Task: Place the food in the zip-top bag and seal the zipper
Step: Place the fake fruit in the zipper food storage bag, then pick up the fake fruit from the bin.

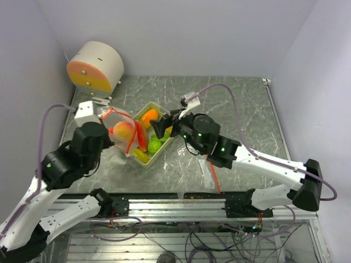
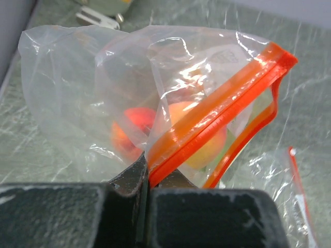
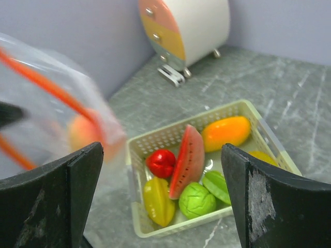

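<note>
Overhead rear view, close wrist views, bag point(image 1: 122, 130) shared

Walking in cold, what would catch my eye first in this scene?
The clear orange-zippered bag, pinched at its rim by the left gripper on the left, with a peach inside. Right beside it, a tray of bright toy food, watermelon slice standing out, under the open right gripper.

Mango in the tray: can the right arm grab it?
Probably yes. The right gripper is open above the tray, and the mango lies on top with nothing over it. The watermelon slice beside it may crowd one finger.
</note>
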`<action>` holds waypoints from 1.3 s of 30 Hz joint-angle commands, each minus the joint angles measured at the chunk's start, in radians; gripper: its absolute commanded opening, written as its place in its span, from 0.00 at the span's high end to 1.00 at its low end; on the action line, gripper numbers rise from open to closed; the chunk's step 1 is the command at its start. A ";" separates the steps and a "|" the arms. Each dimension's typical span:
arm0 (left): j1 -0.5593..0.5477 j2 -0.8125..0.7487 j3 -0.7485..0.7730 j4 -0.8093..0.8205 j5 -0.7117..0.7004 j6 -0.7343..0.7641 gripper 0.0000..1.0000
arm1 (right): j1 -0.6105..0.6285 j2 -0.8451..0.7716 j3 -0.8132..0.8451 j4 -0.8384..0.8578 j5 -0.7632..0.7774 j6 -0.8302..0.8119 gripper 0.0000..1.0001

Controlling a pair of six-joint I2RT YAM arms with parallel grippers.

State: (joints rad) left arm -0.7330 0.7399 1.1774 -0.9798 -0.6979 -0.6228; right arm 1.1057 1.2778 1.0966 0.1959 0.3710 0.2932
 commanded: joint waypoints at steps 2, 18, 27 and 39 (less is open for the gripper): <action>0.001 -0.069 0.150 -0.113 -0.173 -0.005 0.93 | -0.058 0.117 0.043 -0.123 0.064 0.132 0.06; 0.001 -0.120 0.110 -0.108 -0.123 -0.005 0.93 | -0.132 0.732 0.459 -0.231 -0.263 0.148 0.12; 0.001 -0.143 0.097 -0.125 -0.119 0.003 0.93 | -0.118 0.931 0.570 -0.286 -0.167 0.157 0.21; 0.001 -0.160 0.086 -0.134 -0.116 -0.001 0.93 | -0.110 0.915 0.564 -0.303 -0.070 0.139 0.98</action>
State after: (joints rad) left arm -0.7330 0.5880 1.2739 -1.1061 -0.8230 -0.6277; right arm 0.9985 2.2322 1.6718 -0.0971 0.2508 0.4385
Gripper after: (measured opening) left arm 0.075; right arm 0.184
